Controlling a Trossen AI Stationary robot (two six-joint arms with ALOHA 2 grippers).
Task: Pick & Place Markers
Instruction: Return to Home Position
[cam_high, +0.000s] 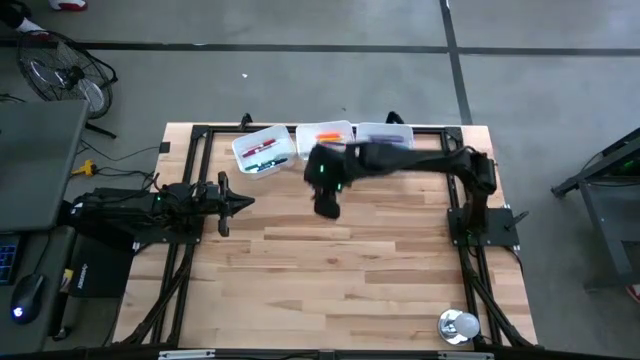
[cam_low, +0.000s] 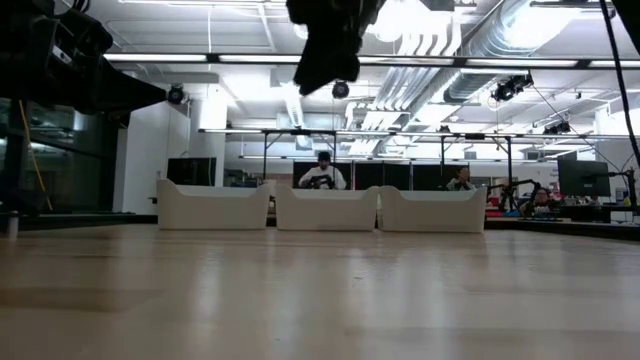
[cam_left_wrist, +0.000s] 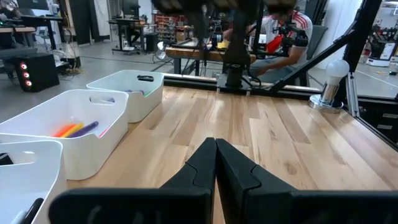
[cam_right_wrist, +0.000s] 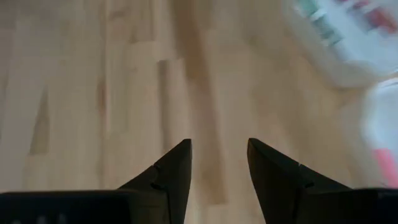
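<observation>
Two grippers: both empty.
Right gripper (cam_right_wrist: 217, 146): dark fingers spread apart with nothing between them; it hangs above bare wood just in front of the bins, on an arm stretched across from the base on the right side.
Left gripper (cam_left_wrist: 216, 146): fingers pressed together, holding nothing; parked well above the table's left side, pointing across the top.
Markers (cam_left_wrist: 78, 129): thin, pen-shaped, coloured; orange, purple and pink ones lie in the middle bin, red and green ones in the left bin. The right bin holds purple ones.
Bins (cam_low: 326, 210): three white rectangular plastic tubs, side by side along the far edge.
Progress: sorting looks finished. No loose marker shows on the wood, though the patch under the right arm is hidden. Probably only the right arm's fold-back to its base is left.
Table (cam_high: 350, 290): light butcher-block wood inside a black frame, with a silver dome-shaped object (cam_high: 458, 325) at the near right corner.
Room: grey concrete floor, a floor fan (cam_high: 65, 75) off to the left, strip lights and ducts overhead, and people seated at benches beyond.
</observation>
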